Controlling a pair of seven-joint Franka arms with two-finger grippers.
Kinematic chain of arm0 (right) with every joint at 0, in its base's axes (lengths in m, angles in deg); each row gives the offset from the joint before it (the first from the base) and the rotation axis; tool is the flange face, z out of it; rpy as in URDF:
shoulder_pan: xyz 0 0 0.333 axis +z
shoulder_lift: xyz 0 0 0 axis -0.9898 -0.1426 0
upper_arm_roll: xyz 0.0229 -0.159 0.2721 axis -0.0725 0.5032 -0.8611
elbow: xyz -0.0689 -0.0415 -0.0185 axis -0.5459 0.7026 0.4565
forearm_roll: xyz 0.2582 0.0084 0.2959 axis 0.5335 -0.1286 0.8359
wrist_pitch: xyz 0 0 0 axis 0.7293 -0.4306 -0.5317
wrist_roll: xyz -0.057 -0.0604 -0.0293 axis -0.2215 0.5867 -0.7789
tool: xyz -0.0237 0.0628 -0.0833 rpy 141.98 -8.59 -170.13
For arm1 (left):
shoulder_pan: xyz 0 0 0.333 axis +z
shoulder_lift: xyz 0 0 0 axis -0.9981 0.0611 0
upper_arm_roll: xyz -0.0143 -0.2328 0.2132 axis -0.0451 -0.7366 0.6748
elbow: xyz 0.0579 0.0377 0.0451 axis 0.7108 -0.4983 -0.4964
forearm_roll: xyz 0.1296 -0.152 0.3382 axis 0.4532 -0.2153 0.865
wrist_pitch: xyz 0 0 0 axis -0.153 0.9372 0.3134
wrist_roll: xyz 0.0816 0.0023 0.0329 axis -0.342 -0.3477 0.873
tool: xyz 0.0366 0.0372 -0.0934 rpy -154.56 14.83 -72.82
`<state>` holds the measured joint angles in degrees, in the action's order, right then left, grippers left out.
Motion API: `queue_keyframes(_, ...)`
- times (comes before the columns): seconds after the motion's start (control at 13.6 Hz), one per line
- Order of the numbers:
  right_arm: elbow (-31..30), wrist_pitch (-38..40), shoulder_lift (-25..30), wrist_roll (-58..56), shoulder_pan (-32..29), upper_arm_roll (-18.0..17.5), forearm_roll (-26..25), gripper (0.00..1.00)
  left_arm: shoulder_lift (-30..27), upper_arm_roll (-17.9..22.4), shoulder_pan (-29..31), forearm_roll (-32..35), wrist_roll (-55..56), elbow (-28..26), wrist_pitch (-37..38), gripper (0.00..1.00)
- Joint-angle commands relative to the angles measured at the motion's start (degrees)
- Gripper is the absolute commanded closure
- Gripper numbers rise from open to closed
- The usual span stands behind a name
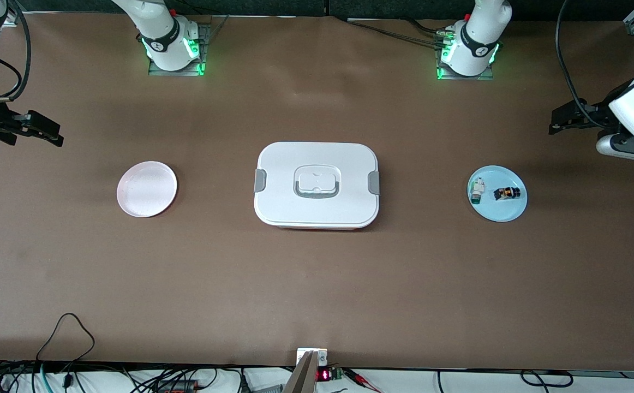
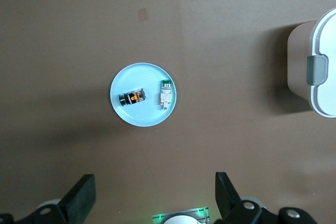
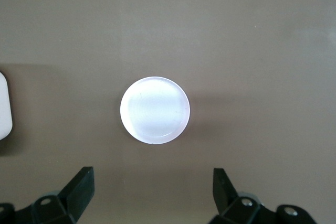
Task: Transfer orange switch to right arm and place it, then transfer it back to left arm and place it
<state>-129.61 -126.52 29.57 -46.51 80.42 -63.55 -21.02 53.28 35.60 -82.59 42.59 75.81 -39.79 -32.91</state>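
The orange switch (image 1: 507,193) (image 2: 132,98) lies on its side on a light blue plate (image 1: 500,213) (image 2: 142,77) toward the left arm's end of the table. Beside it on the same plate lies a small white-and-green part (image 1: 477,191) (image 2: 166,94). The white box (image 1: 317,184) (image 2: 321,72) stands mid-table with its lid on. My left gripper (image 1: 560,123) (image 2: 154,182) hangs open and empty, high over the table by the blue plate. My right gripper (image 1: 49,134) (image 3: 152,178) hangs open and empty, high over the table by a pale pink plate (image 1: 147,189) (image 3: 155,109).
The pink plate holds nothing and sits toward the right arm's end, level with the box (image 3: 4,106). Both arm bases (image 1: 174,43) (image 1: 467,49) stand along the table edge farthest from the front camera. Cables trail along the edge nearest it.
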Motion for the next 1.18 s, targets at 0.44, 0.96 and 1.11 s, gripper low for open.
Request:
queue_keyframes(0.44, 1.1, 1.0, -0.4, -0.9, -0.6, -0.4, 0.6, 0.0, -3.5, 1.4, -2.2, -2.0, 0.1, -3.2, -2.3, 0.0)
queue_keyframes(0.96, 1.1, 1.2, -0.4, -1.0, -0.6, -0.4, 0.7, 0.0, -7.4, 1.4, -1.3, -1.3, -0.8, -7.3, -1.2, 0.0)
queue_keyframes(1.11, 1.1, 1.2, -0.5, -1.0, -0.6, -0.4, 0.7, 0.0, -10.2, 1.3, -1.3, -1.3, -0.4, -11.9, -6.3, 0.0)
